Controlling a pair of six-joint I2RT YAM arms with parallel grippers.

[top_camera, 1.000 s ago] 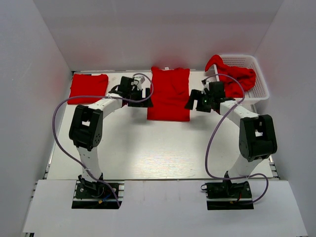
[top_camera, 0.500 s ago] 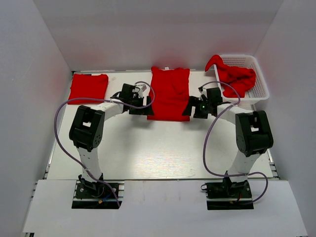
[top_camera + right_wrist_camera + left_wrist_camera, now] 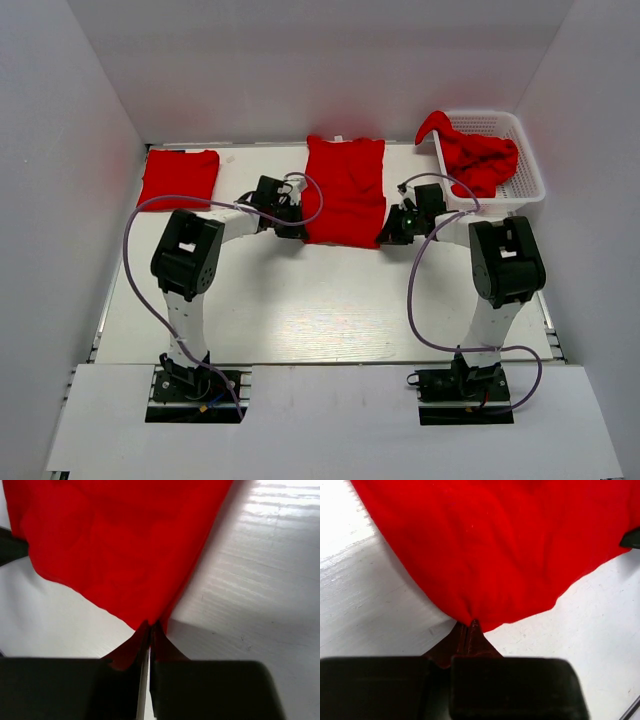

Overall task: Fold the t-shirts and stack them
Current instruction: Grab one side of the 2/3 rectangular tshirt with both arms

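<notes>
the white table (image 3: 330, 300) holds the big red t-shirt (image 3: 343, 185), flat in the middle toward the far side. the basket (image 3: 532, 180) on the right has more red cloth, and a folded shirt (image 3: 180, 178) sits far left. my left gripper (image 3: 470, 626) is pinched tight on the t-shirt's near left corner, and my right gripper (image 3: 149, 626) on its near right one. i think the fold comes next, so i should lift both corners together, keep them level, and lay them on the far edge. a second ago both grippers were farther up the t-shirt's sides. now they are at its near corners.
</notes>
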